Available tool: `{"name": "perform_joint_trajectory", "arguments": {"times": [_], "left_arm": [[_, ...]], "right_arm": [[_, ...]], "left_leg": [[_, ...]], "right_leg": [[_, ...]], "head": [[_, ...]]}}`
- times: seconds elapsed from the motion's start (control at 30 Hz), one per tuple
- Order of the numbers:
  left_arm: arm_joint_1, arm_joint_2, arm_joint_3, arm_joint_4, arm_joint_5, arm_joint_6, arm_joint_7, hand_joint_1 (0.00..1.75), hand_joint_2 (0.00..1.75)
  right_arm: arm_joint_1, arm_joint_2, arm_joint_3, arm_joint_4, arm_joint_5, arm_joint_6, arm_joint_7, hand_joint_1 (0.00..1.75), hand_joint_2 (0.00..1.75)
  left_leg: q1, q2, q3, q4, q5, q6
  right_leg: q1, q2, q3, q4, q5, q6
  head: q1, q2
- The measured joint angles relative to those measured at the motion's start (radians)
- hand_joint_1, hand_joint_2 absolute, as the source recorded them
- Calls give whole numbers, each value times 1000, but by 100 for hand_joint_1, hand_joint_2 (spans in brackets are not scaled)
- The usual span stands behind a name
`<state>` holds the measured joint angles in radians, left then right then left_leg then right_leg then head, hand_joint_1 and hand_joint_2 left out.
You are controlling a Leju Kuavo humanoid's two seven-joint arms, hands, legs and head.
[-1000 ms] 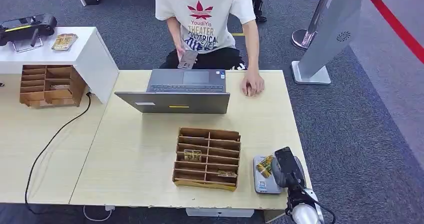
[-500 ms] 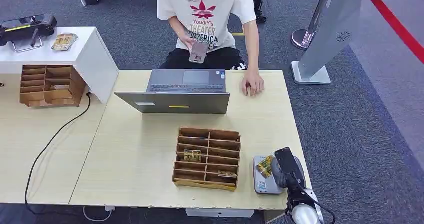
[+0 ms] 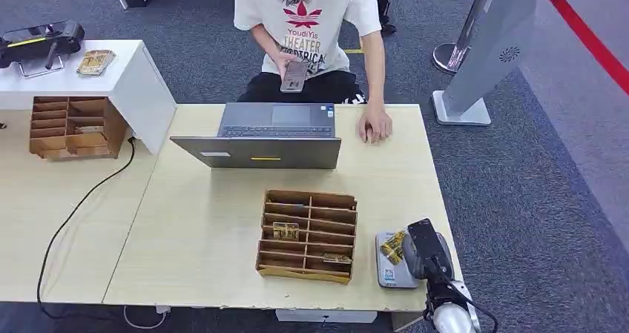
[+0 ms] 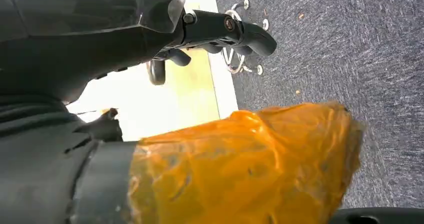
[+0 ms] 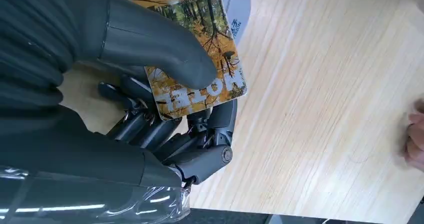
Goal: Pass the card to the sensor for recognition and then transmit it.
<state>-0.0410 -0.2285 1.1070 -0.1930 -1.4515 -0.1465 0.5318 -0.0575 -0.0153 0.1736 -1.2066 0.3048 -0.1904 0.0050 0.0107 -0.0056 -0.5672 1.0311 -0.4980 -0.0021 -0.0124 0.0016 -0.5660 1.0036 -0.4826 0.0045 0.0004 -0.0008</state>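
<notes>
Right hand (image 3: 424,250) pinches card (image 3: 393,247) over grey sensor (image 3: 389,272), near right table (image 3: 200,222) corner. Right wrist view: thumb (image 5: 165,47) presses card face, autumn print legible. Left hand (image 4: 220,29): open, idle.

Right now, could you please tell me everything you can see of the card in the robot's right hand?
The card is a thin, flat, glossy rectangle with rounded corners, printed with orange and yellow autumn trees and pale lettering along one end. The right hand grips it, the thick thumb pressing on its printed face and the darker fingers beneath. It sits over the grey sensor near the table's right front corner; whether it touches the sensor cannot be told. Its other end runs out of the wrist view.
</notes>
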Motion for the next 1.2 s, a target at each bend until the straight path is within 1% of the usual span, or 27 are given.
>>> {"name": "perform_joint_trajectory", "arguments": {"times": [1.2], "left_arm": [[0, 0, 0, 0, -3, 0, 0, 0, 0]], "right_arm": [[1, 0, -1, 0, -2, -11, -4, 175, 175]], "left_leg": [[0, 0, 0, 0, 0, 0]], "right_leg": [[0, 0, 0, 0, 0, 0]], "head": [[0, 0]]}}
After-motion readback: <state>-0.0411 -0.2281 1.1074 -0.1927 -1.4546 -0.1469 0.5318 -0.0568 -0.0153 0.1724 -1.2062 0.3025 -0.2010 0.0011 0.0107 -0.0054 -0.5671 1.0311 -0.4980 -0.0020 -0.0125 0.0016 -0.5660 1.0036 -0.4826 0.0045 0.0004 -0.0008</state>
